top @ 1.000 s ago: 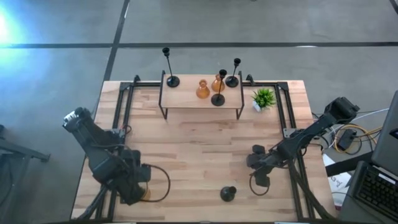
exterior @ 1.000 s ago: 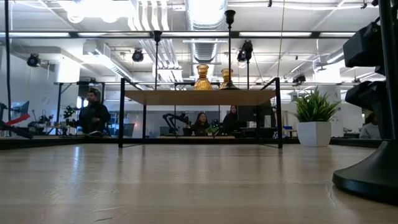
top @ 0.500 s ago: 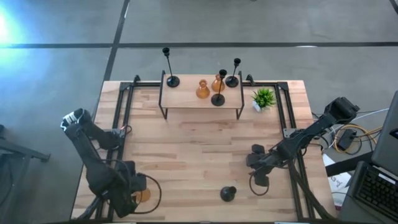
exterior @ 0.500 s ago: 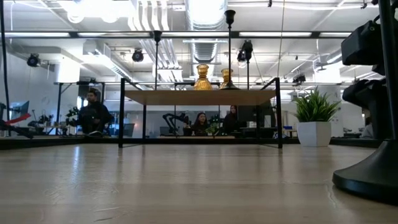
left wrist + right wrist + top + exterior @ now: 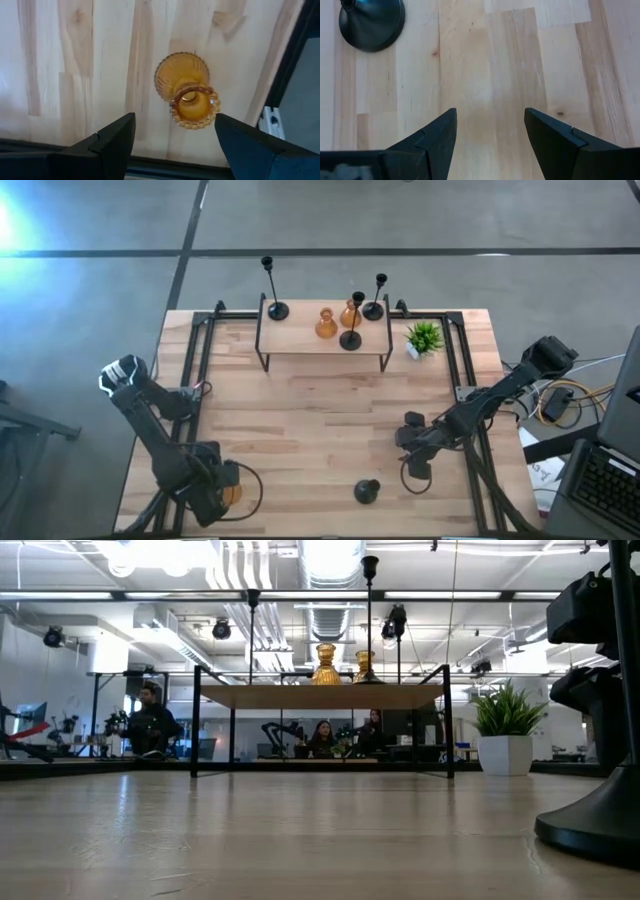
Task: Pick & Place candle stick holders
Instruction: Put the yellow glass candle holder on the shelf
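From above, the dark left arm hid most of the squat amber glass holder (image 5: 232,492). The right wrist picture's edge cut off the black domed base (image 5: 371,24).

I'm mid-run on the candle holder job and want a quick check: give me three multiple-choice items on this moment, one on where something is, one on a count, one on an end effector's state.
1. Where is the amber holder that is off the shelf?
A. beside the plant
B. near the table's front left corner, under the left end effector
C. on the floor

2. How many holders stand on the raised shelf?
A. three
B. five
C. seven

3. How is the left end effector?
A. shut on a black holder
B. out of view
C. open, above the amber holder

Answers:
1 B, the left wrist view shows it on the wood between the open fingers.
2 B, the high view shows three black and two amber there.
3 C, its fingers are spread, gripping nothing.
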Robot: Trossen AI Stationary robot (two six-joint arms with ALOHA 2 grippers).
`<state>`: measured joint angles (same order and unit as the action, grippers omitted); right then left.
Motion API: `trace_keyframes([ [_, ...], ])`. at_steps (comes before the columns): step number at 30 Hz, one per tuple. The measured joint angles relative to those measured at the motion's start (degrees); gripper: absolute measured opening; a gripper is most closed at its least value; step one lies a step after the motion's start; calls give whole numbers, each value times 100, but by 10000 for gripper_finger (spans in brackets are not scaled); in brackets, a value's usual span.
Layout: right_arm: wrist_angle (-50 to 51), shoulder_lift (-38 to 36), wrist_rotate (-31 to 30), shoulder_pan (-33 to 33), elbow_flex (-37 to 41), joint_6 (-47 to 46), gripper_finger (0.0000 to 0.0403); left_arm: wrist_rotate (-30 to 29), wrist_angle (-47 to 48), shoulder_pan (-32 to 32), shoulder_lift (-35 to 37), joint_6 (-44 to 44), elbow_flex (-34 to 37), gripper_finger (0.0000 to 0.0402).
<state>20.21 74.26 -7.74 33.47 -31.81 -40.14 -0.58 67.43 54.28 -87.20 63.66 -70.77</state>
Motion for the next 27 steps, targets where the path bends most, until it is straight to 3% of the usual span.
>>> trace_keyframes([
  [8, -1, 2, 3, 0, 0, 3, 226, -4, -82, -4, 4, 2, 220, 273],
  [14, 0, 2, 3, 0, 0, -6, 226, 13, -828, -7, 9, 62, 594, 238],
  [20, 0, 6, 5, 0, 0, -21, 226, 106, -920, -20, 9, 338, 742, 182],
  [27, 2, 7, -44, 0, 0, -19, 226, 111, -1011, -81, 11, 509, 727, 67],
])
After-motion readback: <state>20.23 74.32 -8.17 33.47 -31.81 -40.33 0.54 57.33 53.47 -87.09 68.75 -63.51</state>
